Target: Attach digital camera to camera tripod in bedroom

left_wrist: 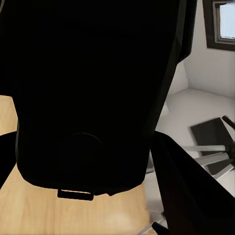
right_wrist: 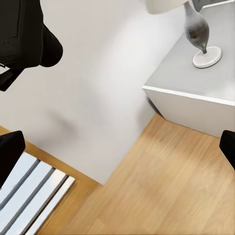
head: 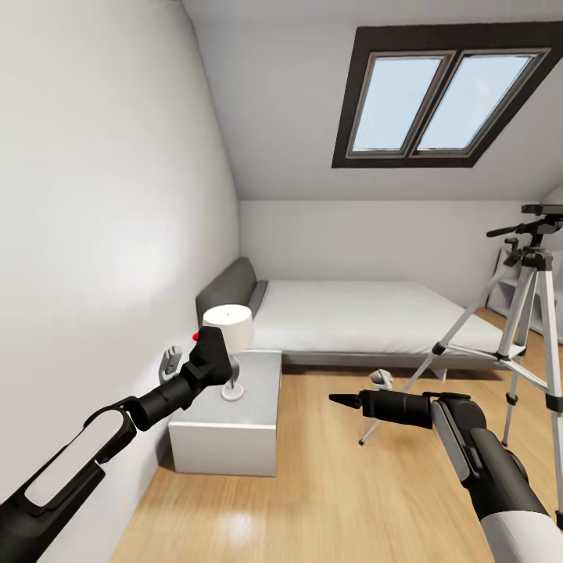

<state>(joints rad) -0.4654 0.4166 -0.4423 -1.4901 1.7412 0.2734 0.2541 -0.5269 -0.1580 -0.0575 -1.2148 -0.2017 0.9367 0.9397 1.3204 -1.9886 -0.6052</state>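
Observation:
The digital camera [head: 211, 344], black with a red button, is raised over the grey nightstand next to the lamp, with my left gripper [head: 206, 363] shut on it. Its dark body [left_wrist: 93, 88] looms close in the left wrist view, with a finger [left_wrist: 188, 196] on each side of it. The camera tripod [head: 532, 313], silver-legged with a black head and pan handle, stands on the wood floor at the right, far from the camera. My right gripper [head: 342, 400] hangs over the floor left of the tripod, pointing towards the nightstand. It is open with nothing between its fingers [right_wrist: 9, 152].
A grey nightstand [head: 234, 422] with a white-shaded lamp [head: 228, 328] stands against the left wall. The low bed [head: 360, 313] runs along the back wall under a dark-framed skylight [head: 446, 94]. Open wood floor [head: 328, 500] lies between nightstand and tripod.

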